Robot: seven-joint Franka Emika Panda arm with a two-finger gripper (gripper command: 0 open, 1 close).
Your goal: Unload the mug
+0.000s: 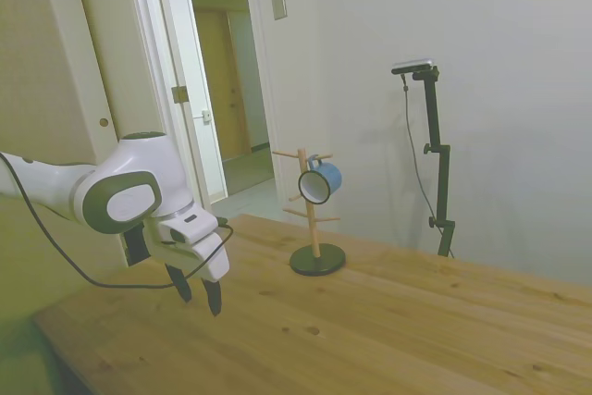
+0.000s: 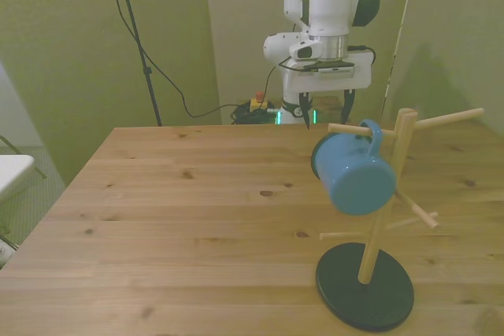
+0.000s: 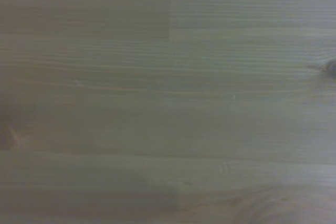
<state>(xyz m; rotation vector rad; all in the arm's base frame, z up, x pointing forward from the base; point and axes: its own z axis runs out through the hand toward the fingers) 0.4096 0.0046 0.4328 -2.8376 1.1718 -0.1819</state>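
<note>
At lower left of the side view: gripper [image 1: 197, 295], pointed straight down above the wooden table [image 1: 388, 330], fingers parted by a clear gap, nothing held between them. Same gripper at upper centre of the front view [image 2: 325, 110], both dark fingers spread and empty, hanging over the far edge of the table.

At centre of the side view: mug [image 1: 320, 181], blue with white inside, hung by its loop handle on an upper peg of the wooden mug tree [image 1: 314, 228], mouth turned toward the side view's left. Mug tree upright on a round dark base, at lower right of the front view. Gripper and mug well apart.

Across the wrist view: bare wood grain only, blurred.
</note>
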